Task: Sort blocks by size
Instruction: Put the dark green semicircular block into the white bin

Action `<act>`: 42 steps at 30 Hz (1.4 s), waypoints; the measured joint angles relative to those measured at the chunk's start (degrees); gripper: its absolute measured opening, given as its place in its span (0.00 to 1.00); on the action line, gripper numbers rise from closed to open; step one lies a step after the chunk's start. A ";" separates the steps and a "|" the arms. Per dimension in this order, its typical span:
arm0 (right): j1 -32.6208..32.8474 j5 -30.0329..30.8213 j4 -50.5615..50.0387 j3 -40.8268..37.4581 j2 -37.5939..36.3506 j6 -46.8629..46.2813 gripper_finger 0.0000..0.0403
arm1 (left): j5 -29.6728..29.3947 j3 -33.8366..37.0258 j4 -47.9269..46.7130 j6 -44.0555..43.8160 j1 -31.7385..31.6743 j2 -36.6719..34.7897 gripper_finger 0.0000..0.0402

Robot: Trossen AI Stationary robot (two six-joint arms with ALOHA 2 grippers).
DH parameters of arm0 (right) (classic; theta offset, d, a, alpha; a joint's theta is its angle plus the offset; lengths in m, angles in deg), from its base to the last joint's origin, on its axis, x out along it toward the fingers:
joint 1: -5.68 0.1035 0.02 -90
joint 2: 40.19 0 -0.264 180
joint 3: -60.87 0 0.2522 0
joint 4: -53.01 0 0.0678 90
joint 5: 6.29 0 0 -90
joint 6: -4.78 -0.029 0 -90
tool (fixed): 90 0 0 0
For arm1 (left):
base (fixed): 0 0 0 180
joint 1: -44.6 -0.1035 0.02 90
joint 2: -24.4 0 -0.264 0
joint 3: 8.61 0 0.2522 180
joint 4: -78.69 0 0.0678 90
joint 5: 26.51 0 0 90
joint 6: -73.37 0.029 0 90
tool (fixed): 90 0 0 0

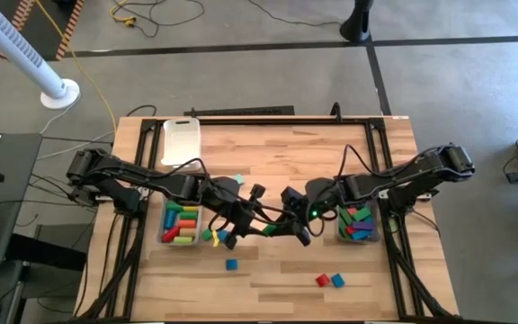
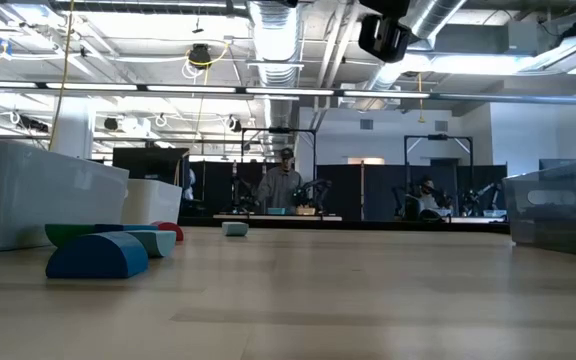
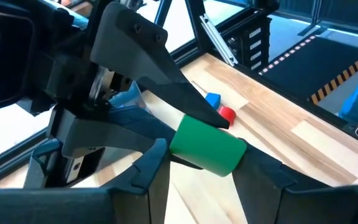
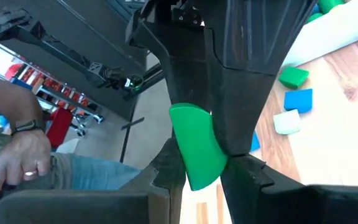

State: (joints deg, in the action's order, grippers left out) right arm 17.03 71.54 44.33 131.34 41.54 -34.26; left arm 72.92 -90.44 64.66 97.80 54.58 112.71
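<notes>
A green rounded block (image 3: 207, 146) hangs in the air over the table's middle (image 1: 275, 228), between the two clear bins. My left gripper (image 3: 204, 163) comes at it from the table's left and my right gripper (image 4: 201, 169) from the right; both have it between their fingers. The left bin (image 1: 181, 225) holds several long blocks. The right bin (image 1: 358, 225) holds several small ones. Loose blocks lie on the wood: a blue one (image 1: 231, 265), a red (image 1: 323, 281) and blue (image 1: 337, 281) pair, a green, blue and pale teal cluster (image 1: 210, 236), and a pale teal one (image 1: 238, 181). My left gripper pinches the green block between its two fingers, one fingertip (image 3: 155, 155) on each of two opposite sides (image 3: 178, 144). The fingers come nearly level from the table's left. The block is lifted clear of the table. My right gripper pinches the same block's other end (image 4: 197, 167) between its two fingers (image 4: 166, 165), coming nearly level from the table's right. In the left wrist view its fingers (image 3: 166, 81) lie on the block's upper and lower faces, crosswise to my left fingers.
A white tray (image 1: 181, 139) stands at the far left of the table. In the low view a blue half-round block (image 2: 98, 255) and others lie by the left bin (image 2: 38, 195). A person's hand (image 4: 20, 149) shows beyond the table in the right wrist view.
</notes>
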 joint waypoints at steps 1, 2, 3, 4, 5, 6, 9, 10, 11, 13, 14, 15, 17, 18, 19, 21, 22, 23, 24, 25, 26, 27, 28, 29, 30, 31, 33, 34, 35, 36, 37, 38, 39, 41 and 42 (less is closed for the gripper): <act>-0.13 -0.25 -0.09 -0.01 0.00 -0.22 0.28 | 0.02 0.00 0.00 0.00 0.00 0.00 0.36; -0.17 -0.43 -0.11 -0.01 0.00 -0.54 0.28 | 0.04 0.00 0.03 -0.02 -0.02 0.00 0.36; -0.22 -0.45 -0.07 -0.01 0.00 -0.81 0.28 | 0.04 0.00 0.04 -0.06 -0.02 0.00 0.36; -0.24 -0.43 -0.04 -0.01 0.00 -1.01 0.28 | 0.06 0.00 0.04 -0.26 0.00 0.00 0.36; -0.24 -0.45 -0.04 -0.01 0.00 -1.03 0.28 | 0.04 0.00 0.02 -0.48 0.00 0.00 0.36; -0.24 -0.45 -0.06 -0.01 0.00 -1.06 0.28 | 0.04 0.00 -0.02 -0.71 0.00 0.00 0.36; -0.24 -0.43 -0.15 -0.01 0.00 -1.08 0.29 | 0.04 0.00 -0.13 -1.52 0.00 0.00 0.36; -0.24 -0.41 -0.24 -0.01 0.00 -1.08 0.30 | 0.04 0.00 -0.14 -1.88 0.00 0.00 0.36; -0.24 -0.37 -0.28 -0.01 0.00 -1.06 0.32 | -0.01 0.00 -0.15 -2.30 0.00 0.00 0.36; -0.24 0.02 -0.57 0.00 0.00 -1.03 0.37 | -0.15 0.00 -0.24 -3.81 -0.02 0.00 0.36; -0.24 0.07 -1.04 0.01 -0.01 -1.02 0.40 | -0.20 0.00 -0.31 -4.61 -0.08 0.02 0.36; -0.18 0.28 -1.91 0.02 -0.02 -1.01 0.44 | -0.16 0.00 -0.47 -5.24 -0.30 0.02 0.36; 0.14 0.53 -5.08 0.08 -0.04 -1.07 0.51 | -0.08 0.00 -1.96 -6.14 -0.51 -0.20 0.36; 0.36 0.55 -7.00 0.06 -0.04 -1.39 0.54 | -0.02 0.00 -2.93 -6.29 -0.77 -0.30 0.36; 0.64 0.59 -8.81 0.06 -0.03 -1.46 0.57 | 0.04 0.00 -4.35 -6.37 -1.05 -0.61 0.35; 1.61 0.64 -11.77 0.01 -0.02 -1.86 0.61 | -0.22 0.00 -9.16 -6.87 -1.55 -1.51 0.35; 2.19 0.62 -13.04 0.01 -0.02 -2.13 0.62 | -0.72 0.00 -11.22 -7.14 -1.97 -1.93 0.35; 2.72 0.62 -14.22 0.01 -0.02 -2.44 0.63 | -1.82 -0.04 -13.97 -7.32 -2.30 -2.52 0.35; 3.48 0.61 -15.57 0.01 -0.02 -2.84 0.63 | -3.14 -0.02 -17.49 -7.63 -2.78 -3.18 0.35; 4.25 0.60 -16.75 0.01 -0.02 -2.95 0.63 | -4.84 0.00 -20.53 -8.08 -3.37 -3.65 0.35; 5.09 0.60 -17.76 0.01 -0.02 -2.96 0.63 | -6.36 0.00 -22.91 -8.61 -4.02 -4.22 0.35; 6.05 0.61 -18.73 0.01 -0.02 -3.07 0.63 | -7.87 -0.02 -25.83 -9.16 -4.76 -4.89 0.35; 6.95 0.82 -19.44 0.01 -0.02 -3.35 0.63 | -9.47 -0.01 -29.09 -9.82 -5.63 -5.50 0.35; 7.90 1.40 -20.26 0.01 -0.02 -3.79 0.63 | -10.76 0.00 -31.84 -10.61 -6.69 -6.05 0.35; 8.90 2.07 -21.35 0.01 -0.02 -4.40 0.63 | -12.14 0.00 -34.37 -11.40 -7.83 -6.69 0.35; 9.76 2.42 -22.31 0.01 -0.02 -4.87 0.63 | -13.18 0.00 -37.24 -12.08 -9.09 -7.30 0.35; 11.79 3.71 -23.76 0.01 -0.02 -6.00 0.63 | -14.20 0.00 -41.96 -13.07 -11.87 -8.40 0.35; 12.73 4.34 -24.69 0.01 -0.02 -6.59 0.63 | -14.45 0.00 -43.48 -13.48 -13.30 -9.11 0.35; 13.72 5.03 -25.52 0.01 -0.02 -7.39 0.63 | -14.75 0.00 -45.00 -13.86 -14.84 -9.74 0.35; 14.77 5.81 -26.20 0.01 -0.02 -7.98 0.63 | -14.89 0.00 -46.35 -14.27 -16.43 -10.41 0.35; 15.72 6.57 -26.96 0.01 -0.02 -8.81 0.63 | -14.88 0.00 -47.20 -14.68 -18.03 -11.08 0.35; 16.67 7.45 -27.67 0.01 -0.02 -9.63 0.63 | -14.90 0.00 -47.75 -15.07 -19.81 -11.85 0.35; 17.62 8.28 -27.99 0.01 -0.02 -10.54 0.63 | -15.06 0.00 -48.37 -15.43 -21.57 -12.59 0.35; 19.55 10.04 -28.71 0.01 -0.02 -12.32 0.63 | -15.30 0.00 -49.11 -16.65 -25.21 -14.03 0.35; 20.59 11.02 -29.19 0.01 -0.02 -13.34 0.63 | -15.50 0.00 -49.36 -17.31 -27.12 -14.77 0.35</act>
State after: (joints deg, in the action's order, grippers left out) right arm 37.63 82.56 15.14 131.36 41.52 -47.60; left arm 57.42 -90.44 15.29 80.49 27.46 97.94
